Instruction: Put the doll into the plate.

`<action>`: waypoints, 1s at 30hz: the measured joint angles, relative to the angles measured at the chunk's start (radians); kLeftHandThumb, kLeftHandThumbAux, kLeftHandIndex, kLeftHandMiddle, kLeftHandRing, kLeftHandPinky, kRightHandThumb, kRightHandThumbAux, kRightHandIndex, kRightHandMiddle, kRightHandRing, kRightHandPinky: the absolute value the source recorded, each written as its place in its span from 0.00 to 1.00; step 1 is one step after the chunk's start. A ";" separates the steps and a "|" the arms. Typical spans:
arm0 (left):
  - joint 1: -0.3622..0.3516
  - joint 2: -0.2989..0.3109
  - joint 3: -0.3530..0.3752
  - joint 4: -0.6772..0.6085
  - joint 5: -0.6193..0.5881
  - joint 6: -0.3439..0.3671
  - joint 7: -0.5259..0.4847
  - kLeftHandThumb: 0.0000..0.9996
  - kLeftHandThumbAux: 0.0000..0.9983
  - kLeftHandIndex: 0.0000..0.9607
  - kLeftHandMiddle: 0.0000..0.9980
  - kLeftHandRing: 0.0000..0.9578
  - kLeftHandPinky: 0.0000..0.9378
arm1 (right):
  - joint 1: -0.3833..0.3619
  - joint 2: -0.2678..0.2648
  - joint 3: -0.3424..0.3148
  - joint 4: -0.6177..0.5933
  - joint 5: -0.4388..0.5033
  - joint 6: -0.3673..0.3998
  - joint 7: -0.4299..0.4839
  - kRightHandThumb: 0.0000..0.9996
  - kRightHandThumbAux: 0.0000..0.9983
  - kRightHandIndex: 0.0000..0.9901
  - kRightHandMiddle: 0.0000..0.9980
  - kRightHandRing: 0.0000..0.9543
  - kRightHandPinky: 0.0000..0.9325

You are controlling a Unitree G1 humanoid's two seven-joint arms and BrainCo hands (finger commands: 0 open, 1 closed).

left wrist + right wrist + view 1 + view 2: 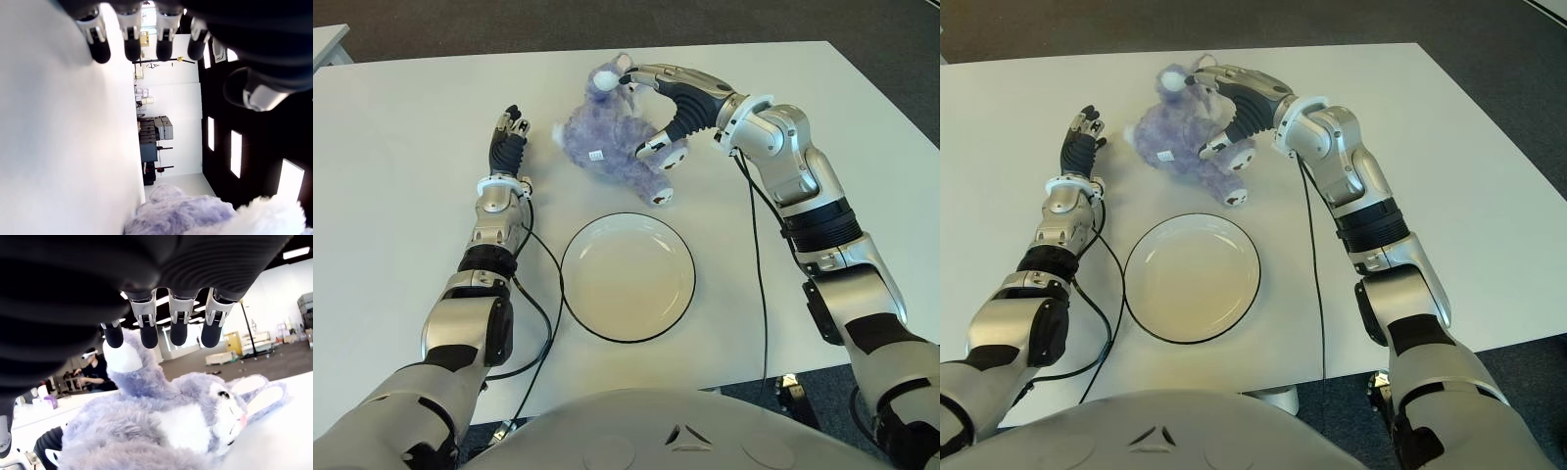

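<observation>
Left hand (pixel 509 135) over the white desk (pixel 391 166), just left of the doll, fingers (pixel 133 46) extended and relaxed, holding nothing. Fluffy lavender-purple plush rabbit doll (pixel 612 145) lying on the desk beyond the plate, white-tipped paw raised, clear of the plate's rim. Round white plate with a dark rim (pixel 627 276) near the desk's front edge, between the two arms, nothing in it. Right hand (pixel 656 108) arched over the doll from the right, fingers (pixel 179 326) spread above the fur and thumb low at its side, not closed on it.
</observation>
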 measured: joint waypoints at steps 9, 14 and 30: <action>0.004 0.000 0.000 -0.007 0.000 0.000 0.000 0.57 0.34 0.00 0.00 0.00 0.06 | 0.007 0.011 0.015 -0.012 -0.001 0.031 0.026 0.04 0.51 0.01 0.00 0.00 0.09; 0.006 0.000 0.000 -0.012 0.000 0.001 0.000 0.57 0.34 0.00 0.00 0.00 0.06 | 0.012 0.017 0.019 -0.020 -0.002 0.045 0.030 0.05 0.52 0.01 0.00 0.00 0.08; 0.012 0.000 0.003 -0.023 -0.002 0.004 0.000 0.57 0.35 0.00 0.00 0.00 0.04 | 0.041 0.026 0.020 -0.025 -0.001 0.053 0.029 0.06 0.52 0.01 0.00 0.00 0.05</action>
